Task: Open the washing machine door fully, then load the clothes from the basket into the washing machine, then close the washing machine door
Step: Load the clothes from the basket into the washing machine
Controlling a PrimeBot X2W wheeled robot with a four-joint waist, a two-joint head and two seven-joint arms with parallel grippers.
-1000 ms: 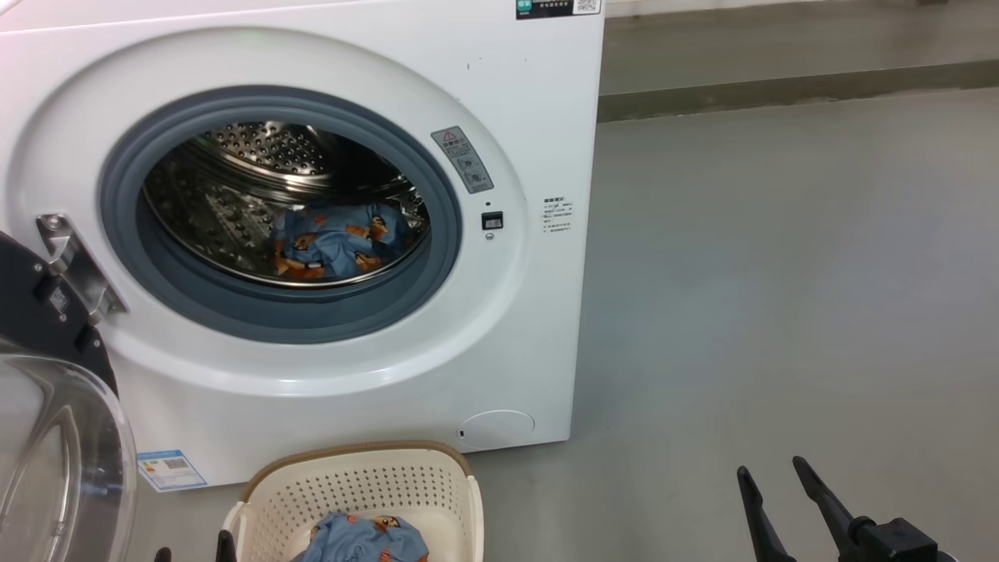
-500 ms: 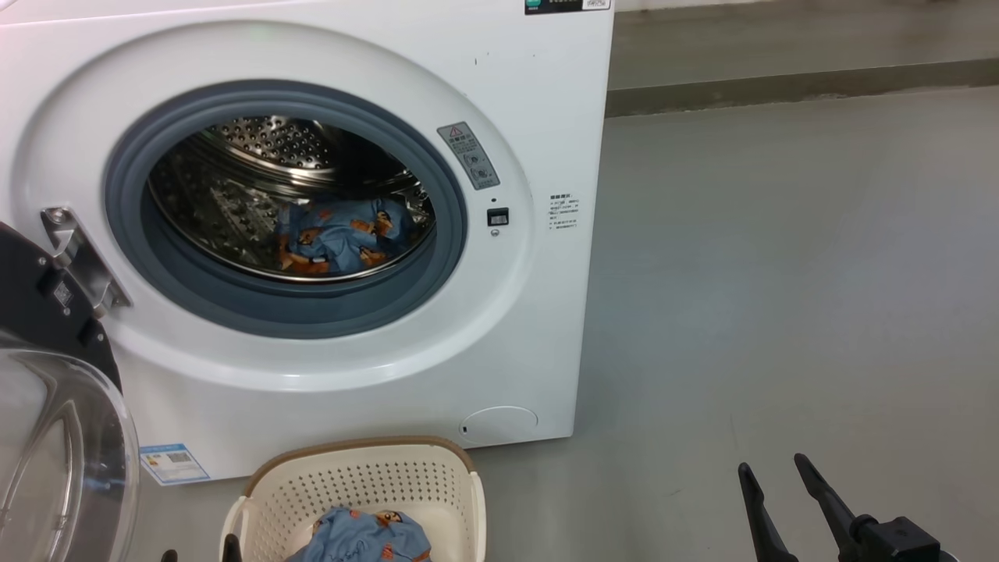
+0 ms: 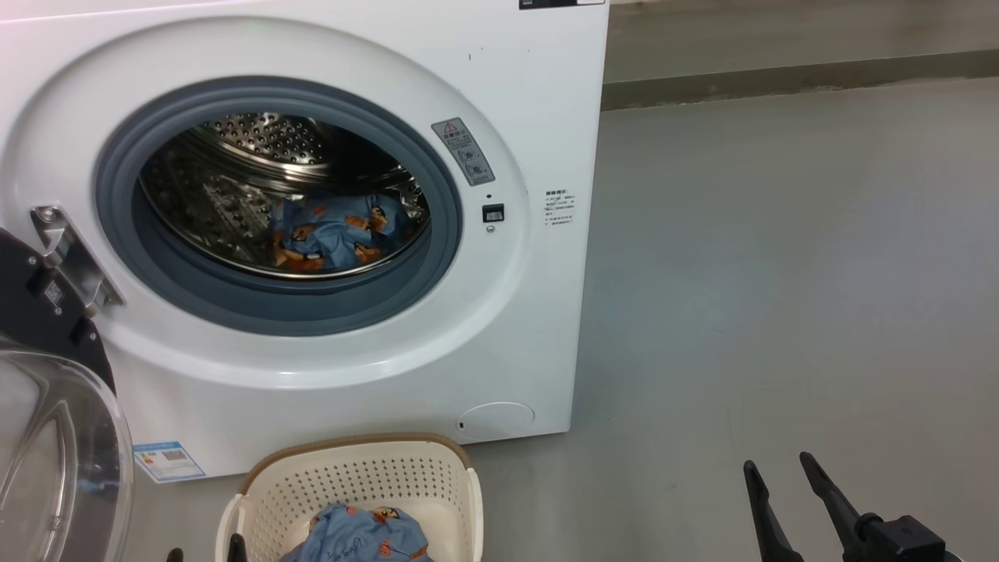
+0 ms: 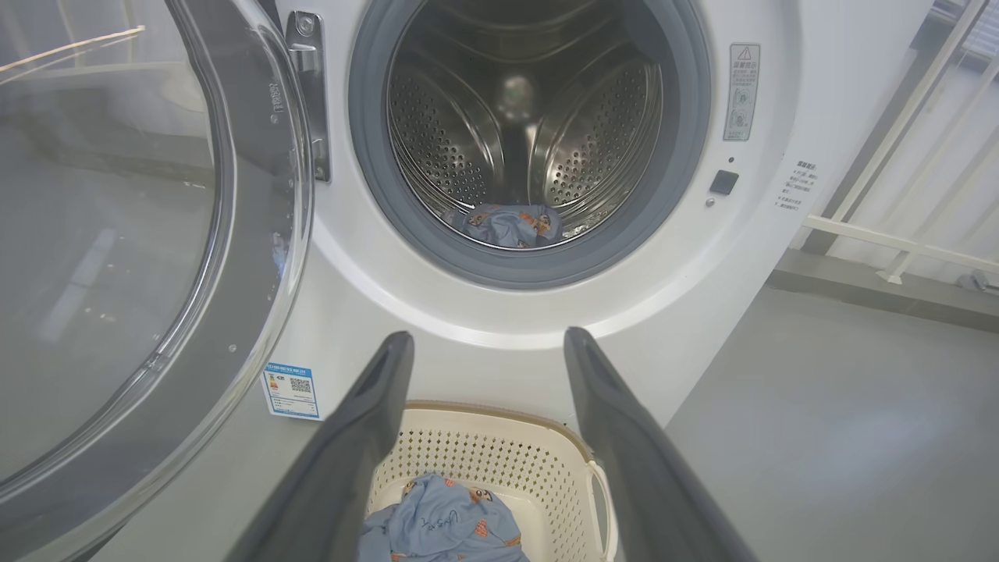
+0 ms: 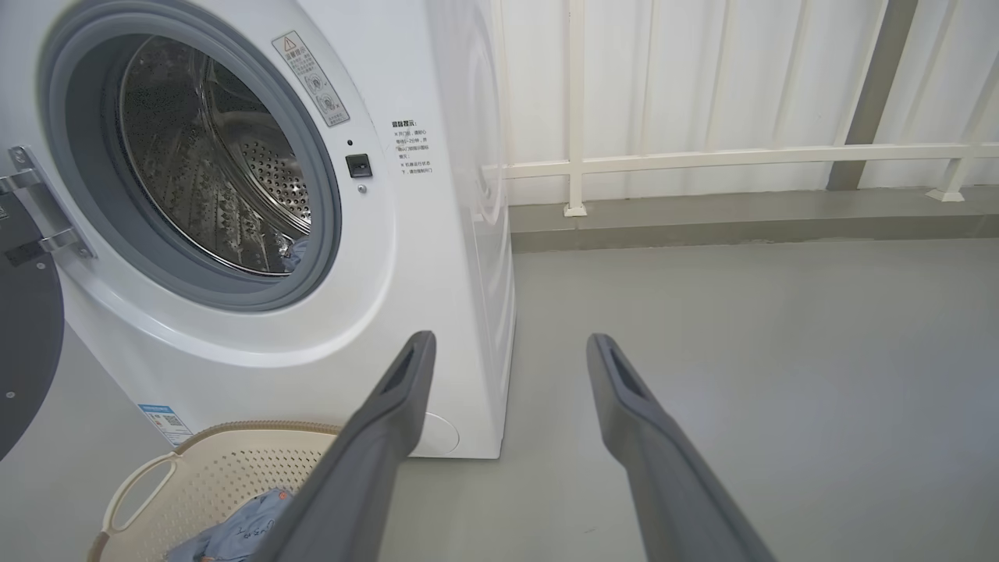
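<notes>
Below the released left end effector (image 4: 485, 336), the clothes (image 4: 445, 527) lay in the basket (image 4: 499, 453); a central pinch seemed best.

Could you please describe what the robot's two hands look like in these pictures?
Both have two long, slim, matte dark-grey fingers tapering to narrow rounded tips. On the right hand, the fingers show a shallow elongated recess near the tip and, in the head view, join a chunky black base. The left hand matches in shape and colour.
</notes>
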